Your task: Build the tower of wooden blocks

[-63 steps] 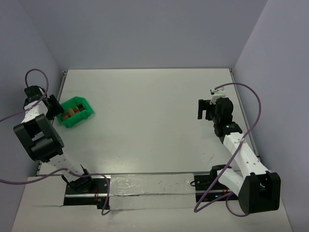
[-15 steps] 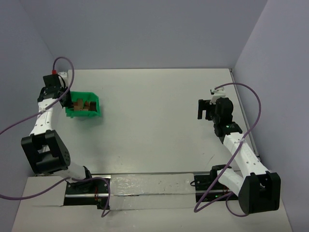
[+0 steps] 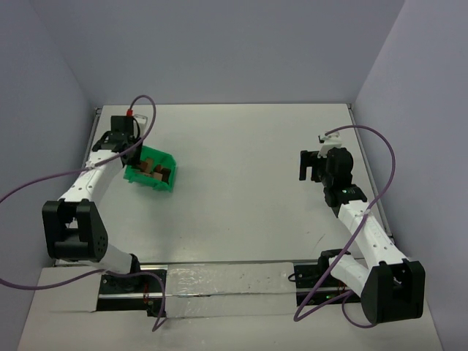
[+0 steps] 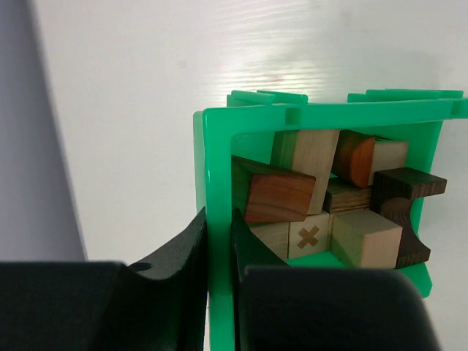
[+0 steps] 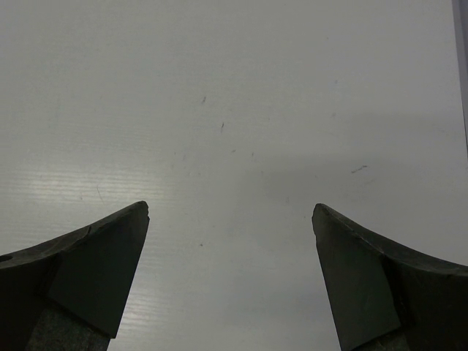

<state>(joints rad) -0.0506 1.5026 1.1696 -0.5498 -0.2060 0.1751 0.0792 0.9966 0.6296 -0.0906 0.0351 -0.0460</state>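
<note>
Several wood blocks (image 4: 322, 205), tan, reddish-brown and dark brown, lie jumbled inside a green plastic bin (image 4: 217, 146). One tan cube (image 4: 308, 238) bears a cross mark, and a reddish-brown wedge (image 4: 274, 194) lies on top. My left gripper (image 4: 219, 219) is shut on the bin's side wall, one finger inside and one outside. From above, the bin (image 3: 162, 183) hangs tilted at the left gripper (image 3: 134, 162), back left of the table. My right gripper (image 3: 311, 164) stands open at the right, and the right wrist view shows the gripper (image 5: 230, 212) over bare table. The tower is out of view.
The white table (image 3: 234, 205) is boxed in by grey walls at the back and both sides. A purple cable (image 3: 142, 110) loops above the left wrist, another (image 3: 384, 157) beside the right arm. Both arm bases stand at the near edge.
My left arm has swung right and inward from the left wall, carrying the green bin with the blocks toward the table's middle. The right arm has not moved.
</note>
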